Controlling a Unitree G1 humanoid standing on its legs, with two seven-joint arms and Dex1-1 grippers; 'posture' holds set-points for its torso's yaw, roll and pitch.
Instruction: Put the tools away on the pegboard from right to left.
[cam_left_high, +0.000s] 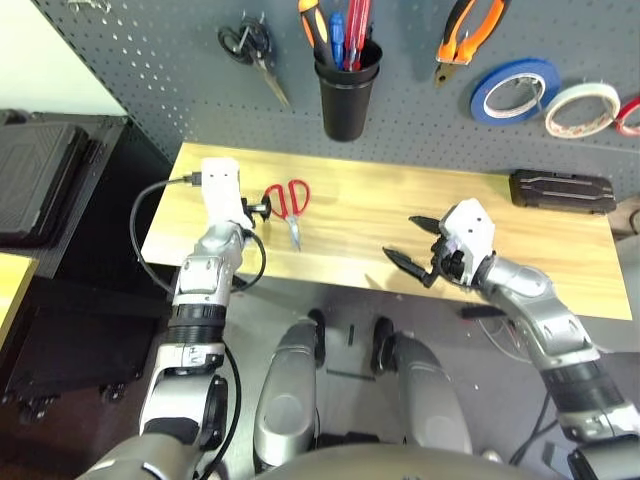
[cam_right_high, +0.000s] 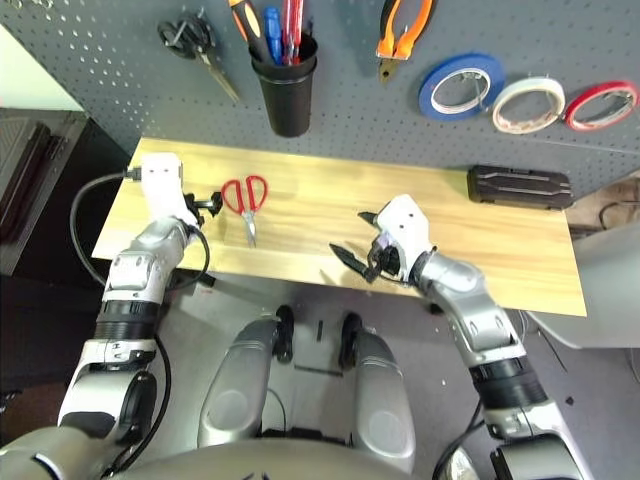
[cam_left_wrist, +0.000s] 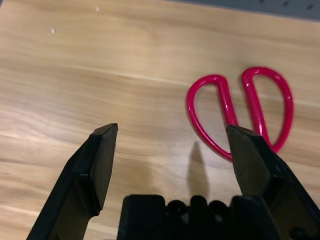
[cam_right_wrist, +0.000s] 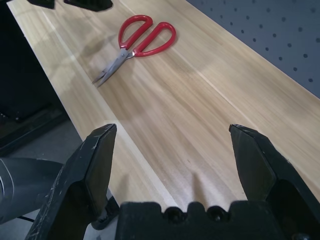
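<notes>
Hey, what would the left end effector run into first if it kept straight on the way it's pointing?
Probably the wooden tabletop; one fingertip of the left end effector lines up with the red-handled scissors and may touch them first. Depth is unclear.

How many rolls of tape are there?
3. On the pegboard, right of the pliers, hang a blue roll, then a white roll, then a red roll farthest right. None of the three is hidden.
</notes>
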